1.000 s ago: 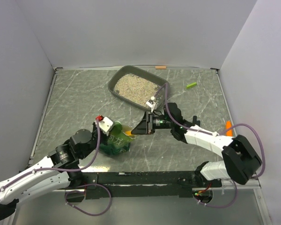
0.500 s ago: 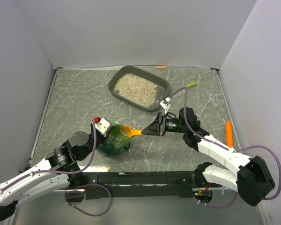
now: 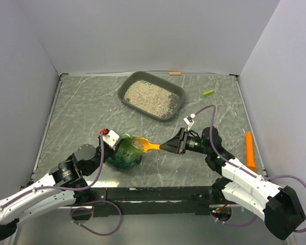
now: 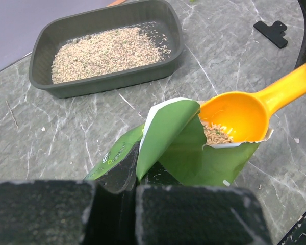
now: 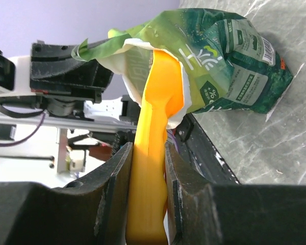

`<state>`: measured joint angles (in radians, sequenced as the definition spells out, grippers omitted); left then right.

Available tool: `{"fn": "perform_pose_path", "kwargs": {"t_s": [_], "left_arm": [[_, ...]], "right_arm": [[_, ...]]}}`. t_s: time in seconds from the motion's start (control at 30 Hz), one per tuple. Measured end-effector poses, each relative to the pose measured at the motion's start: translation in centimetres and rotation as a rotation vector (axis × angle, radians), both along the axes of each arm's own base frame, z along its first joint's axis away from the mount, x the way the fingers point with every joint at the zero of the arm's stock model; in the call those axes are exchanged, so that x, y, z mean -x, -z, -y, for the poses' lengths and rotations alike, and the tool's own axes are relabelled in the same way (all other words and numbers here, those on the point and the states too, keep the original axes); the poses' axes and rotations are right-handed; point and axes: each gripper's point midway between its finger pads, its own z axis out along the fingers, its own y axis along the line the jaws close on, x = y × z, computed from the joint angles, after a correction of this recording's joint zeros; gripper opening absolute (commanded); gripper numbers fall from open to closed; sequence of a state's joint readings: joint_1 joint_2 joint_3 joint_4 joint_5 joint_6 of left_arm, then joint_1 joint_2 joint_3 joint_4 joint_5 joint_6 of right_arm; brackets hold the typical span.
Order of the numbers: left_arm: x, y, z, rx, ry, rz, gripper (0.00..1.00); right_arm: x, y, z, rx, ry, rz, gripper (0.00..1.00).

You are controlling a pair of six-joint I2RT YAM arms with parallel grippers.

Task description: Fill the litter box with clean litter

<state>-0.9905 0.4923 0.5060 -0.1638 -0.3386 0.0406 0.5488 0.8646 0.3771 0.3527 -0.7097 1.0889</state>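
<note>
The dark-grey litter box [image 3: 179,93] stands at the back centre with beige clean litter [image 3: 149,96] in it; it also shows in the left wrist view [image 4: 169,30]. My left gripper [image 3: 113,144] is shut on the edge of the green bag [image 3: 124,156], holding its mouth open [image 4: 166,127]. My right gripper [image 3: 174,144] is shut on the handle of the orange scoop [image 3: 145,145]. The scoop's bowl [image 4: 239,115] sits at the bag's mouth with some litter [image 4: 217,135] in it. In the right wrist view the scoop [image 5: 155,132] reaches into the bag [image 5: 229,56].
A small green piece [image 3: 208,93] lies right of the box. An orange carrot-like object [image 3: 250,151] lies near the right wall. A black clip [image 4: 271,32] lies on the marble table. White walls close in three sides.
My right arm has pulled back to the right, drawing the scoop's bowl out to the bag's mouth with litter in it. The left gripper has held the bag nearly still.
</note>
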Motion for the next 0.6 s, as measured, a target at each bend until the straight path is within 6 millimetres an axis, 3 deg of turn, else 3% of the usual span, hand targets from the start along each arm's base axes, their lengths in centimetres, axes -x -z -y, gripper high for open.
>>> {"fn": "perform_pose_path", "kwargs": {"t_s": [0.6], "left_arm": [[0.3,-0.3,-0.2,0.021,0.007,0.013,0.01]], "right_arm": [[0.9,-1.0,1.2,-0.087,0.076,-0.063,0.0]]}}
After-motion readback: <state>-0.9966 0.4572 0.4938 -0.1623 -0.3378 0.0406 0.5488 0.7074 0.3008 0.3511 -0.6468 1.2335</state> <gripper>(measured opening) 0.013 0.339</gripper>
